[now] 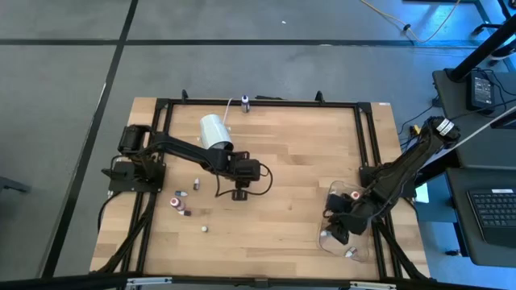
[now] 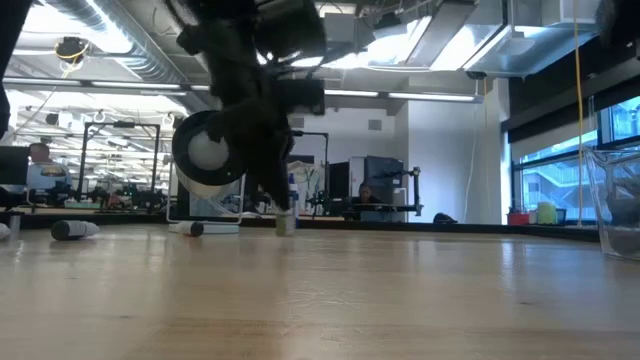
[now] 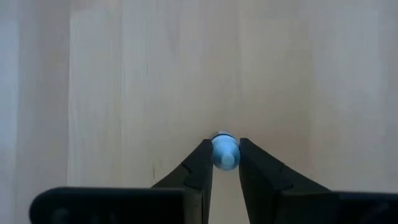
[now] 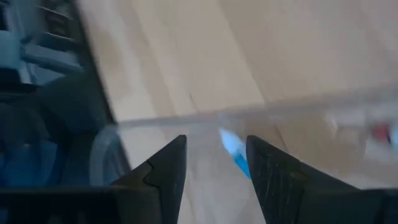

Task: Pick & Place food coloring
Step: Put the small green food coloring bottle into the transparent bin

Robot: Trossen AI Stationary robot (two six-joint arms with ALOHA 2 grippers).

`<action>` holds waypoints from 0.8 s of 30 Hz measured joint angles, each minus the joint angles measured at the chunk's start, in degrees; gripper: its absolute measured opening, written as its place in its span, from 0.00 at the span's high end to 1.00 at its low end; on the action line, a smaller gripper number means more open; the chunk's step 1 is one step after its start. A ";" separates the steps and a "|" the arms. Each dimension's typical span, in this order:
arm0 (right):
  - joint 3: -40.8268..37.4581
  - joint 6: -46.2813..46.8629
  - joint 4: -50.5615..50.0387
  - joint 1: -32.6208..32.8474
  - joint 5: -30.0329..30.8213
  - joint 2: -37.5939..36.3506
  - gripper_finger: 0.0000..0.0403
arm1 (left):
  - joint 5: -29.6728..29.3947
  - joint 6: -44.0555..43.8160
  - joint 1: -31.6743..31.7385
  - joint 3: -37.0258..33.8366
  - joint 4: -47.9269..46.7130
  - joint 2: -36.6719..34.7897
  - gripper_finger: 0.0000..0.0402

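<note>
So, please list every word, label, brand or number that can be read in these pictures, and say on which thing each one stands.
None can be read.
Bottle in the left hand: only its cap shows, no label.
Small bottles on the table: too small to read.
White cylinder: no print visible.
Clear container under the right hand: no text visible.

Grey floor crossed by dark lines, seen around the wooden table. A dark desk with keyboard stands just beside the table. Beyond: open workshop, white wall, exposed ceiling ducts, strip lights, large windows, distant workstations.
</note>
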 joint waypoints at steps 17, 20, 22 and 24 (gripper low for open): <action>6.51 -35.86 4.29 -3.78 29.68 0.00 0.58 | 4.83 2.50 -3.42 3.99 29.68 0.00 0.85; 6.51 -39.13 4.78 -4.89 35.02 0.00 0.58 | 5.54 3.89 -3.94 3.99 33.64 0.00 0.84; 6.51 -40.62 5.19 -5.76 37.28 0.00 0.58 | 5.46 4.75 -4.26 3.99 36.10 0.00 0.84; 6.51 -41.30 5.74 -6.68 38.28 0.00 0.58 | 5.34 6.02 -4.60 3.99 38.67 0.00 0.84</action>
